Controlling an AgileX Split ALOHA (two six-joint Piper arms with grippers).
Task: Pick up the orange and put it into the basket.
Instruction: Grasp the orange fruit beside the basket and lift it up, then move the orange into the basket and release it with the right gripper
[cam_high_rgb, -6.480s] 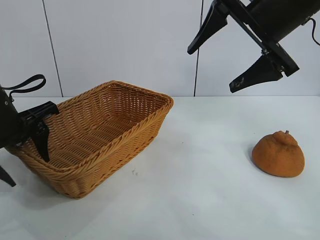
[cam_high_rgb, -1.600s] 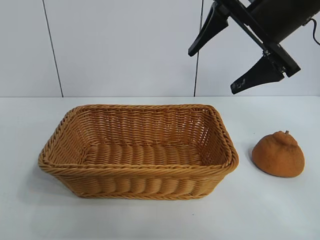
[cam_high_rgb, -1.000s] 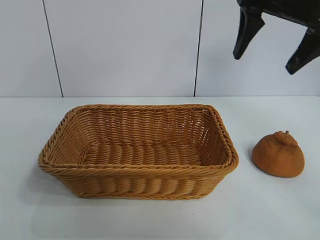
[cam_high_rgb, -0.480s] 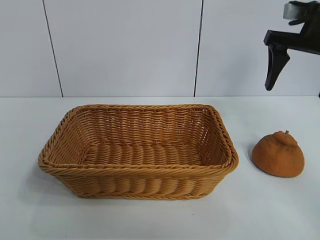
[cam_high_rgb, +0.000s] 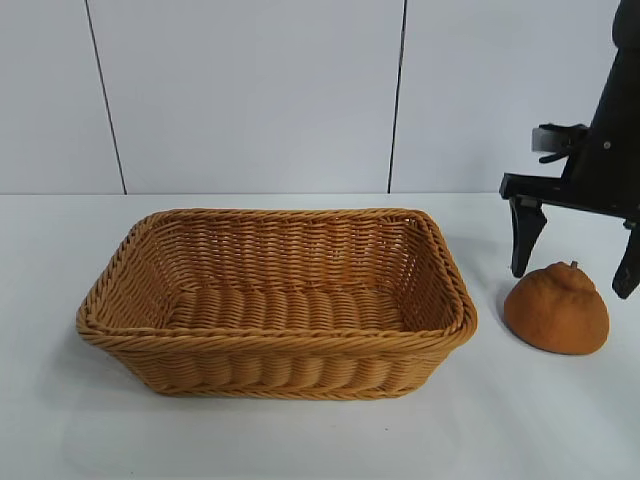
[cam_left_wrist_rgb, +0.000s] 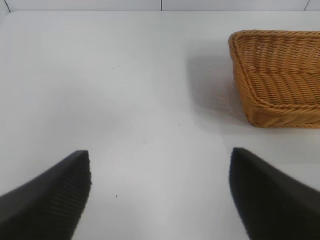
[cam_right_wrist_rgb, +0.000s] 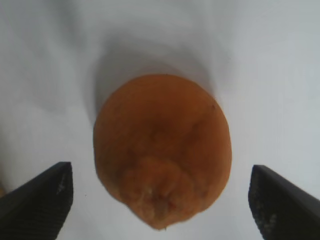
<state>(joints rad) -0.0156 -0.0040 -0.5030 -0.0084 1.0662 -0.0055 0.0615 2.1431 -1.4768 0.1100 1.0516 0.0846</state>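
Here, lumpy dull orange (cam_high_rgb: 556, 310) between wide-spread right tool (cam_high_rgb: 572, 262) fingers.

Orange (cam_high_rgb: 556, 311) on table, right of basket (cam_high_rgb: 275, 342)

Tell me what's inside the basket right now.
Nothing visible: the basket shows only bare weave; its near wall hides a strip of floor. The orange sits on the table beside it, under the open right gripper.
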